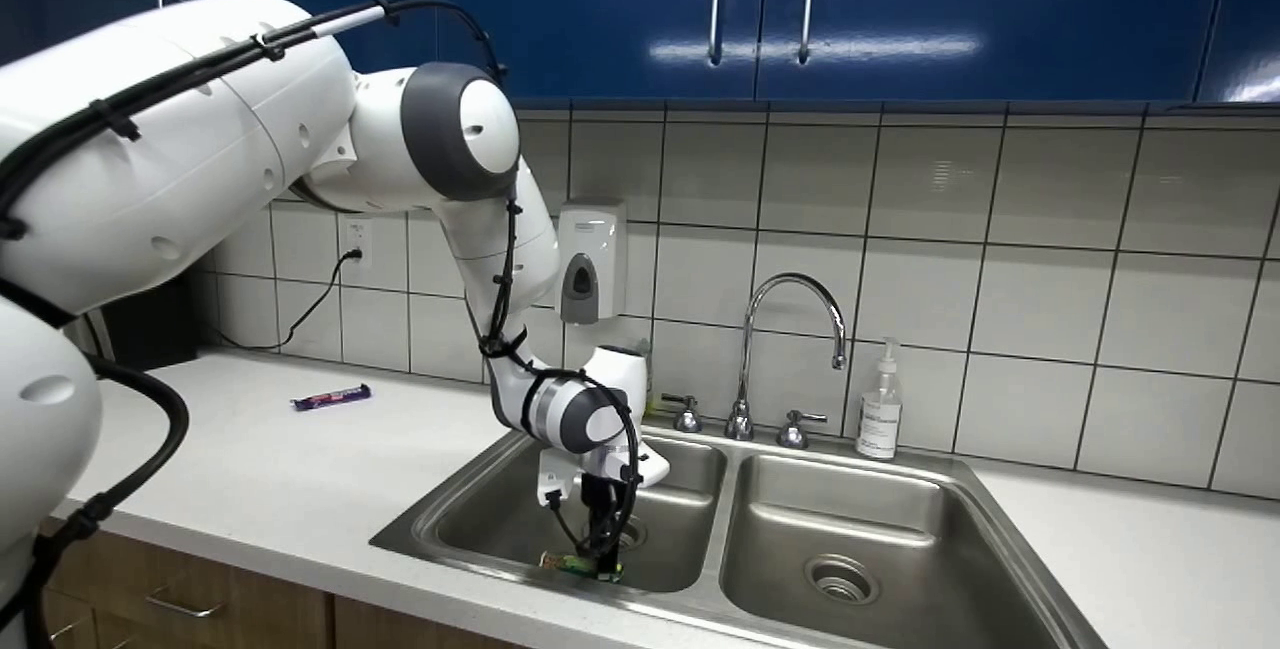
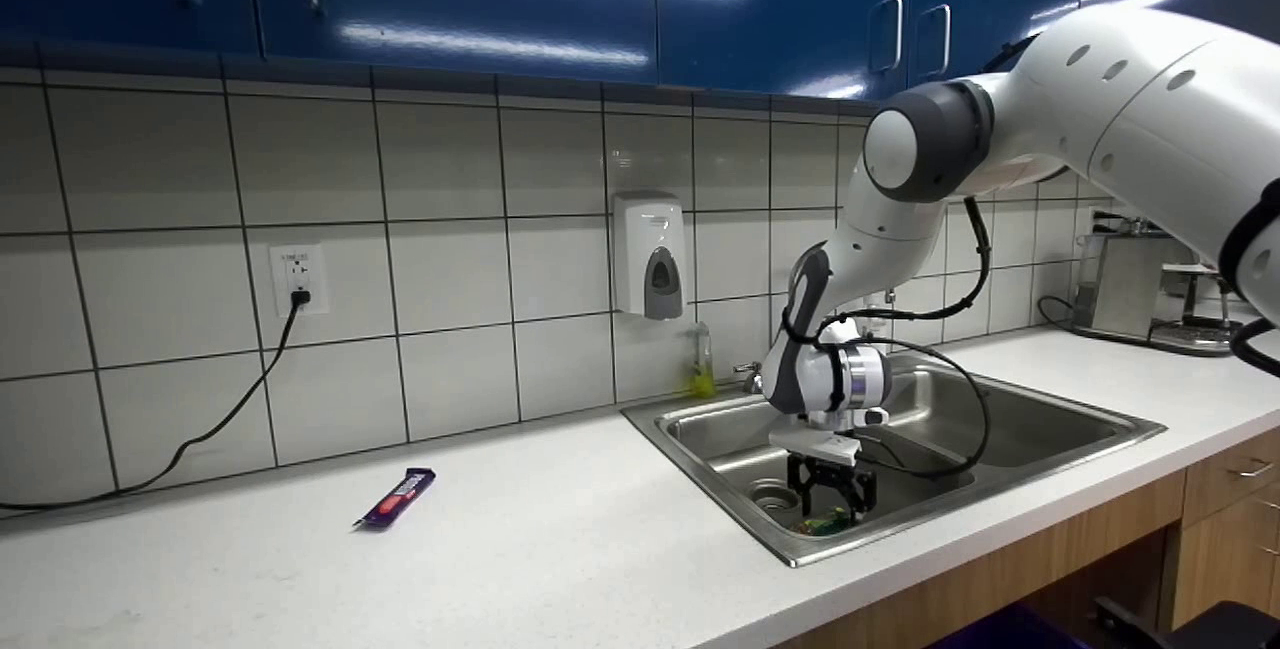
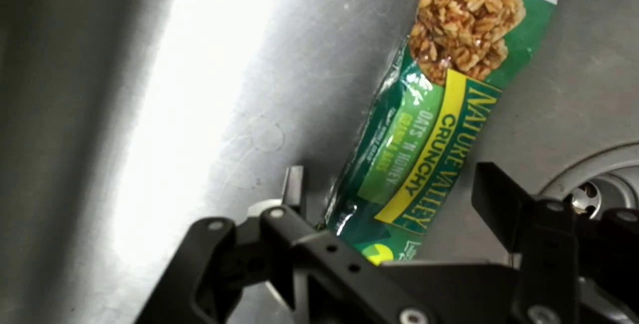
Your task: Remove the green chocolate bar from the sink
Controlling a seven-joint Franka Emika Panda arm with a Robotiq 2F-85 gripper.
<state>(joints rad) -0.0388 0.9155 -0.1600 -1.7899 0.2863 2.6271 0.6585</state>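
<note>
While the gripper [image 3: 390, 181] is straddling the green bar [image 3: 432, 129] in the sink [image 1: 930, 549], jaws spread, the pre-grasp step is apparently calling for closure before lifting.

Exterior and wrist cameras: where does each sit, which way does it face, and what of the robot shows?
In an exterior view: above the counter, facing the tiled wall and sink; arm from the picture's left edge.
In an exterior view: also above the counter, facing that wall; purple bar at left, arm from the right edge.
Wrist view: on the arm, facing down at the green bar; open claw at the bottom.
Shared in both exterior views: wall, sink, purple bar, green bar.
</note>
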